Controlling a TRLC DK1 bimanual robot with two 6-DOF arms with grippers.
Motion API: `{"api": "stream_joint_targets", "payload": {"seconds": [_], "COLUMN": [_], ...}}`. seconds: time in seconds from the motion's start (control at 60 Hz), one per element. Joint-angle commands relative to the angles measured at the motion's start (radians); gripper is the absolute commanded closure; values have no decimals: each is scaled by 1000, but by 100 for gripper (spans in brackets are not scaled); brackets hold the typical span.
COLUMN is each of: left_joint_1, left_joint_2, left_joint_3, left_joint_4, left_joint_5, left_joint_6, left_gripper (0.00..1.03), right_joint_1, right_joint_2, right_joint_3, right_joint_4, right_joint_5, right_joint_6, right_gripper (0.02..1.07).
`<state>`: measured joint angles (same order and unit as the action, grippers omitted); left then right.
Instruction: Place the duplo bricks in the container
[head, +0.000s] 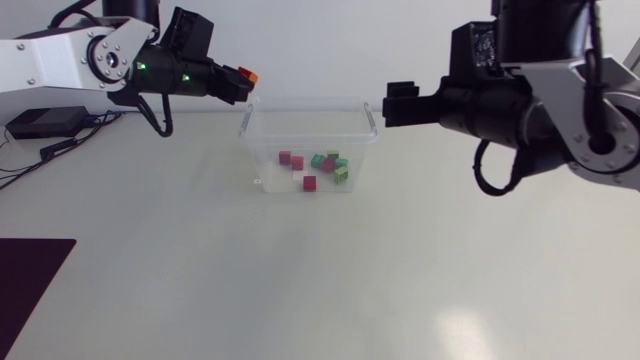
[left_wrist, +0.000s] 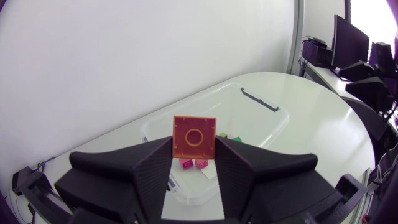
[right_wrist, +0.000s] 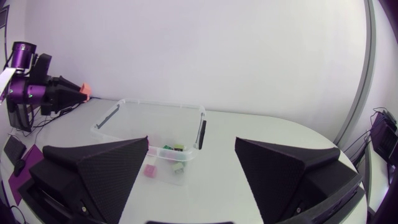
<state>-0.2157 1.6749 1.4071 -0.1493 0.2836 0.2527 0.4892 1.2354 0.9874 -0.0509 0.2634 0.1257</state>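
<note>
Your left gripper (head: 238, 82) is clamped on an orange brick (head: 247, 76). Its two black fingers (left_wrist: 152, 165) press on opposite sides of the brick, and the hollow underside with its round tube faces the wrist camera. The hand is held up off the table (head: 300, 290) and points roughly level. Its tip is just at the near end of the clear container (head: 310, 104), well above rim height. You cannot tell whether the brick is already over the opening or just outside the rim. From this hand the container lies ahead and below, open at the top. Your left arm (head: 60, 58) comes in from the side, stretched out nearly level, with two green lights showing on its last link.

Your right gripper (head: 395, 103) has its fingers spread wide apart with nothing between them. It is also raised off the table and points level toward the container. Its tip is just beside the container's other end, well above rim height. Your right arm (head: 560, 115) is folded behind it.

Ahead of and below both hands, a loose cluster of small bricks lies on the container's floor, with pink ones (head: 291, 160) beside green ones (head: 335, 165). The two hands face each other across the container, well apart.
</note>
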Motion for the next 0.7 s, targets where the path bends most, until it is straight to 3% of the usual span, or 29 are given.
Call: {"api": "stream_joint_targets", "payload": {"seconds": [0.0, 0.283, 0.45, 0.5, 0.533, 0.567, 0.617, 0.683], "left_joint_1": [-10, -36, -50, -54, -57, -62, -67, -68], "left_joint_2": [65, 201, 313, 344, 356, 364, 362, 345], "left_joint_3": [61, 204, 354, 395, 412, 418, 412, 392], "left_joint_4": [13, 7, -59, -93, -107, -116, -118, -118], "left_joint_5": [-12, -50, -67, -75, -89, -90, -90, -90], "left_joint_6": [-32, -35, -35, -35, -35, -35, -35, -50], "left_gripper": [65, 63, 61, 55, 46, 22, 2, 3], "right_joint_1": [3, 5, 6, 5, 5, 3, 3, 3], "right_joint_2": [-65, -271, -364, -383, -393, -404, -418, -439], "right_joint_3": [-62, -196, -233, -236, -236, -236, -239, -247], "right_joint_4": [-27, -110, -170, -188, -201, -207, -221, -236], "right_joint_5": [10, 10, 13, 14, 16, 16, 16, 16], "right_joint_6": [-18, -21, -20, -20, -20, -20, -18, -17], "right_gripper": [6, 6, 6, 6, 6, 6, 6, 6]}}
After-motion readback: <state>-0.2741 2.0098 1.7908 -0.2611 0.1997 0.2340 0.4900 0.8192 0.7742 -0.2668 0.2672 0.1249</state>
